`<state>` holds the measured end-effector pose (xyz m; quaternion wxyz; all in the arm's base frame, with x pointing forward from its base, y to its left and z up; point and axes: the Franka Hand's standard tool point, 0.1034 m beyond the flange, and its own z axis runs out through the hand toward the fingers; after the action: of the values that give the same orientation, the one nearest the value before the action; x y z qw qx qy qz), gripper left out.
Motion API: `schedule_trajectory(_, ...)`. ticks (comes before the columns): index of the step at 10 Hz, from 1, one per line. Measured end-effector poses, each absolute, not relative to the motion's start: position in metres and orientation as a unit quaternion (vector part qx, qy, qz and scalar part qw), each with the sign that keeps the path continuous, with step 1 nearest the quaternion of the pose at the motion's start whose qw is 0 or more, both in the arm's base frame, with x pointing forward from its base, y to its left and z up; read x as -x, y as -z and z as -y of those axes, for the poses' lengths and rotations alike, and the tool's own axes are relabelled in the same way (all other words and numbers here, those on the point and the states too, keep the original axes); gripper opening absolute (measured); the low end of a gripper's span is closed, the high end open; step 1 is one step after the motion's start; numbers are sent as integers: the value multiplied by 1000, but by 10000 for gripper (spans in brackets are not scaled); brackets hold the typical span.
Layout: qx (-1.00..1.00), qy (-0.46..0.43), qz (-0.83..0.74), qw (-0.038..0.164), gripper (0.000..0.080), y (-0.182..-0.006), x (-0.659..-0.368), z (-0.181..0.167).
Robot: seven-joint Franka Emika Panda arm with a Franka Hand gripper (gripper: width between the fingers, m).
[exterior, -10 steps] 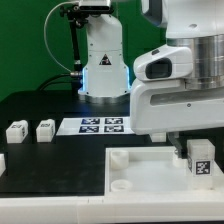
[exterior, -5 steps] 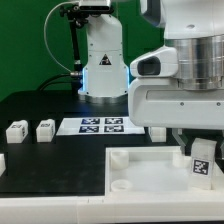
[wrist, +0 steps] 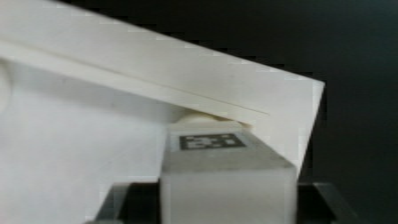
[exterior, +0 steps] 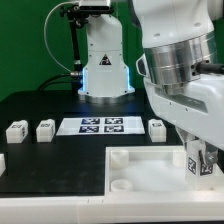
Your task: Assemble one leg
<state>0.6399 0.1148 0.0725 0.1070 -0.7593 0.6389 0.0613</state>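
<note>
Spare legs (exterior: 15, 129) wait on the table (exterior: 60, 160) left of the tray-like piece (exterior: 140, 175). At that piece's near-right corner, the claw (exterior: 200, 163) is clamped on the leg (exterior: 197, 160), apparently seating it; next it likely needs pressing or twisting home.

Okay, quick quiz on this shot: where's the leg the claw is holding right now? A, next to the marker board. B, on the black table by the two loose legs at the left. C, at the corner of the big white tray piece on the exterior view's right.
C: the claw holds the leg at the tray's corner on the exterior view's right, away from the marker board.
</note>
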Motion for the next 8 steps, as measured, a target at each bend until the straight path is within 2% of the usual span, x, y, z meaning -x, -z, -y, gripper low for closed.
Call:
schedule_trajectory(1, 709, -73, -693, 106, 302, -72, -640, -116)
schedule_trajectory(3, 705, -74, -698, 105, 302, -72, -639, -117)
schedule_trajectory(4, 721, -72, -681, 105, 378, -71, -638, -118)
schedule_trajectory(5, 745, -78, -655, 97, 516, -69, -635, -122)
schedule_trajectory(6, 792, -71, -599, 93, 516, -70, -634, -123)
schedule_trajectory(7, 849, -58, -520, 78, 625, -71, -633, -124)
schedule_trajectory(8, 876, -37, -473, 84, 643, -71, -635, -127)
